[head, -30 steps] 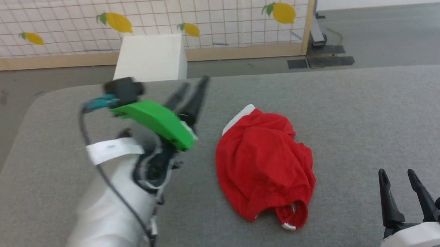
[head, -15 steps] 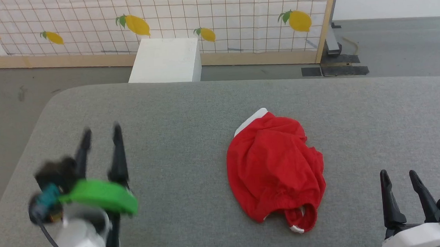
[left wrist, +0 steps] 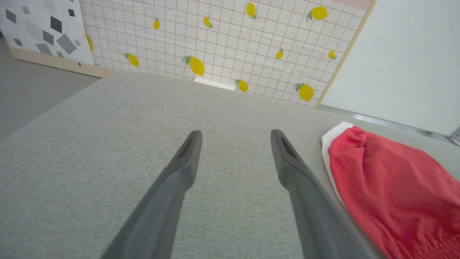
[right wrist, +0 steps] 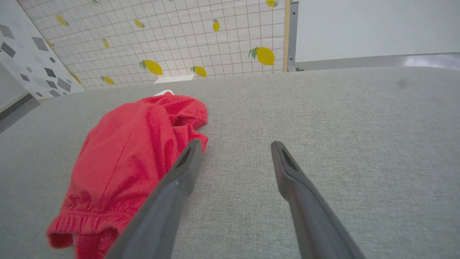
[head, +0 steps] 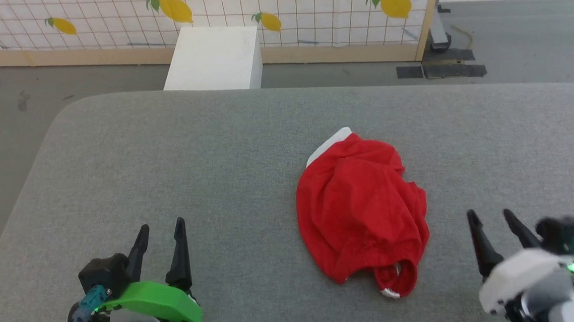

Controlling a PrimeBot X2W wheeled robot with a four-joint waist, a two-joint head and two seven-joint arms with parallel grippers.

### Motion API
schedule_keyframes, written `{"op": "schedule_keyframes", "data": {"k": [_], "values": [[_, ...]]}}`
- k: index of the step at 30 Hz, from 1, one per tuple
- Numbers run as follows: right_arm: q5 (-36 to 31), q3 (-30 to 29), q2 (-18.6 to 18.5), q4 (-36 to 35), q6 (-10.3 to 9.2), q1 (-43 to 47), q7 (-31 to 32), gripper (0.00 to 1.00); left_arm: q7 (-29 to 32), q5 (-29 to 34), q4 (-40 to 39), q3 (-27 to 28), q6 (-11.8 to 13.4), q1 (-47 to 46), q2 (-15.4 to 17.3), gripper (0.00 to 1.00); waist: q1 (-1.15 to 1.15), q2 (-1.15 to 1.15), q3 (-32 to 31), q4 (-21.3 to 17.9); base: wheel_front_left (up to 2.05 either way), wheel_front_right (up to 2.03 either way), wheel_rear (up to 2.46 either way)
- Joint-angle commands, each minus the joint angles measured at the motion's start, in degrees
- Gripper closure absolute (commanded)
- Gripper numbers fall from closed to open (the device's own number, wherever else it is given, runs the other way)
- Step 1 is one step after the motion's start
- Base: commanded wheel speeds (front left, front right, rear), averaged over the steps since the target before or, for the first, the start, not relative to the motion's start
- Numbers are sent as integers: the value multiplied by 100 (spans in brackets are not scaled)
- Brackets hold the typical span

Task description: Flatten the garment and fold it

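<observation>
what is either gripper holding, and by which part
Nothing is held. The left gripper and right gripper are open, clear of the red garment between them.

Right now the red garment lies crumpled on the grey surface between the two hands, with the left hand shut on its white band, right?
No. The left hand is open and apart from the garment, spread over the grey surface in the left wrist view. The garment does lie crumpled between it and the right hand.
</observation>
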Motion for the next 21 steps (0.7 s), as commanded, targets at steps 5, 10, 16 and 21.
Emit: {"op": "schedule_keyframes", "data": {"k": [5,10,16,21], "values": [[-291,198,0,85,-8,-858,1686,0,-14,84,-184,16,84,14,-46,0,0,0,198,96,0,0,0],[-638,285,0,326,-8,-1732,3188,0,-18,170,-290,-37,79,-146,-104,0,0,0,508,344,0,0,0],[-1049,391,0,703,-8,-2144,3955,0,-21,178,-293,-58,22,-274,-165,0,0,0,833,601,0,0,0],[-1122,507,-1,974,-8,-2170,4193,0,-23,158,-258,-42,-19,-322,-209,0,0,0,977,706,0,0,0]]}}
